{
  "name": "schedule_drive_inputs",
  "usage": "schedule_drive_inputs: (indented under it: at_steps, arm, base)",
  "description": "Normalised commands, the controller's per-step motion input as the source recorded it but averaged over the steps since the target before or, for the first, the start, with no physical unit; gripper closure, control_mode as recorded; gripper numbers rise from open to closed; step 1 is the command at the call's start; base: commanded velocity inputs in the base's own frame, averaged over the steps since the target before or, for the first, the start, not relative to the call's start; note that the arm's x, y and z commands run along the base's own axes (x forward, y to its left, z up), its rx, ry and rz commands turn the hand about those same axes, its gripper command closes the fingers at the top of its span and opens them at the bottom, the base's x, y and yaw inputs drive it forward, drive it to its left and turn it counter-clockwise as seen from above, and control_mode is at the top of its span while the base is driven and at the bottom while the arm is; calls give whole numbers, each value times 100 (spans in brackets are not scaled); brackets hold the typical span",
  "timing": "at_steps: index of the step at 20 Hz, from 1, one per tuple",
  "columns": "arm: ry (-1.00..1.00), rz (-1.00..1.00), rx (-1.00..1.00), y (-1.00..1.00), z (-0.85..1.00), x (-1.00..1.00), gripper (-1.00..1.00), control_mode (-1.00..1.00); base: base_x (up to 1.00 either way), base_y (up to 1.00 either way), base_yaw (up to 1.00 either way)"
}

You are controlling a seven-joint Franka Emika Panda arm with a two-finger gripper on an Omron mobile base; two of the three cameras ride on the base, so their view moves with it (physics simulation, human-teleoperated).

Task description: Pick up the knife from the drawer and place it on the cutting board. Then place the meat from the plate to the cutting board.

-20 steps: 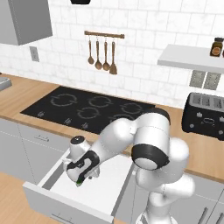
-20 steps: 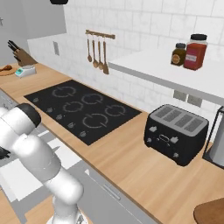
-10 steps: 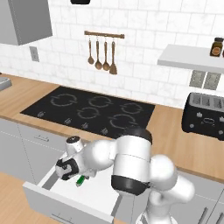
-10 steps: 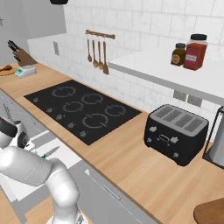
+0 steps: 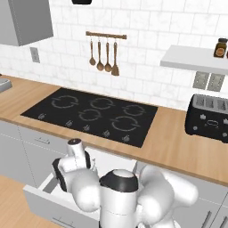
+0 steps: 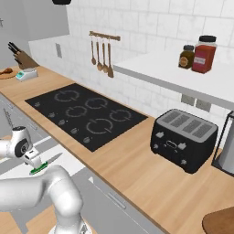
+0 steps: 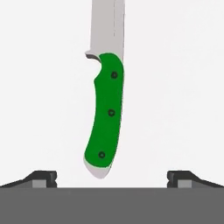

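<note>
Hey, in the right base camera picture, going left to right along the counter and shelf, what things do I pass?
Knife block → gripper over the knife in the drawer → hanging wooden utensils → cooktop → toaster → spice jars on the shelf.

a home kitchen. a black hob (image 5: pixel 91 114) with ringed burners is set into a wooden counter (image 6: pixel 151 180), with pale grey cabinet fronts below and an open drawer (image 5: pixel 49 196) at the front edge. white tiles (image 5: pixel 147 26) cover the wall behind, where wooden spoons (image 5: pixel 103 55) hang from a rail. a black toaster (image 6: pixel 183 139) stands on the counter, spice jars (image 6: pixel 198 54) sit on a white shelf (image 6: pixel 183 75) above it, and a knife block (image 6: pixel 20 57) stands at the far end.
</note>
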Motion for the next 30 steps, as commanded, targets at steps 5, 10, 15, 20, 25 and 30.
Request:
schedule_drive_inputs:
  at_steps: [5,10,15,20,25,30]
  arm:
    - [2,0,0,0,-29,4,-100,-100]
    - [0,0,0,0,-33,19,-100,-100]
    - [2,0,0,0,-40,21,-100,-100]
    - [7,0,-1,0,-53,1,100,-100]
    - [9,0,0,3,-9,-15,100,-100]
    - [2,1,0,18,20,-61,100,-100]
  base:
    - [0,0,0]
    - [0,0,0]
    - [0,0,0]
    - [0,0,0]
    - [0,0,0]
    - [0,0,0]
